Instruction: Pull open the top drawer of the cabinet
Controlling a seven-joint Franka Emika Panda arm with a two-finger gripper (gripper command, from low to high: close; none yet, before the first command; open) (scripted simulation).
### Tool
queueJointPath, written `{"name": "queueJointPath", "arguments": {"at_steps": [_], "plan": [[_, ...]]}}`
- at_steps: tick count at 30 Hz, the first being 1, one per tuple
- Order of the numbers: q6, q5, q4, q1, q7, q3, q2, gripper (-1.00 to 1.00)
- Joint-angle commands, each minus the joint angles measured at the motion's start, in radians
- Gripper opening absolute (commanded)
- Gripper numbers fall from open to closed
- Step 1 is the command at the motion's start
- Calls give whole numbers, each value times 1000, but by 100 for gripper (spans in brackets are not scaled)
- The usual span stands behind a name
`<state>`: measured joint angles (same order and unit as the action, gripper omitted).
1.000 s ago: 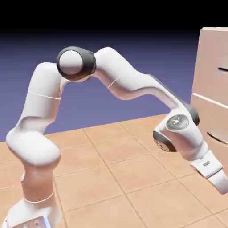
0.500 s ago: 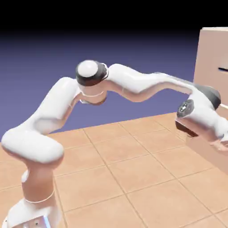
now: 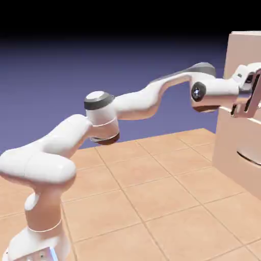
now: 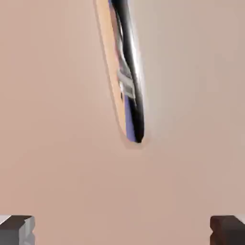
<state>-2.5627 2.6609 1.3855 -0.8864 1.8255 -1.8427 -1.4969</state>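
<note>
The white robot arm (image 3: 137, 102) stretches up and across from its base at the lower left of the exterior view to the tall pale beige-pink boxy cabinet (image 3: 232, 148), which stands on the tan tiled floor (image 3: 148, 199) at the picture's right edge. Its two-finger gripper (image 3: 253, 97) is at the upper part of the cabinet's front, at the height of the upper flat beige-pink drawer front (image 4: 62, 119). Below it, part of the lower front's curved dark handle (image 3: 251, 154) shows.

In the hand view the drawer front fills the picture, and its short dark shiny bar handle (image 4: 130, 76) runs from the top edge down to just below the middle. The two grey fingertips (image 4: 16, 229) sit at the bottom corners, spread wide and released, gripping nothing. The handle lies between their lines but above them; whether anything touches it cannot be told. The drawer front looks flush with the cabinet.
</note>
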Motion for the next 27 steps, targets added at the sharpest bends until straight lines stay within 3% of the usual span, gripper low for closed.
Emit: {"name": "queueJointPath", "arguments": {"at_steps": [1,11,12,27], "plan": [[0,0,0,0,0,0,0,0],[-126,-58,-351,216,-138,-4,0,0],[-126,-58,-351,216,-138,-4,0,-100],[65,19,156,-89,20,-25,-26,-100]]}}
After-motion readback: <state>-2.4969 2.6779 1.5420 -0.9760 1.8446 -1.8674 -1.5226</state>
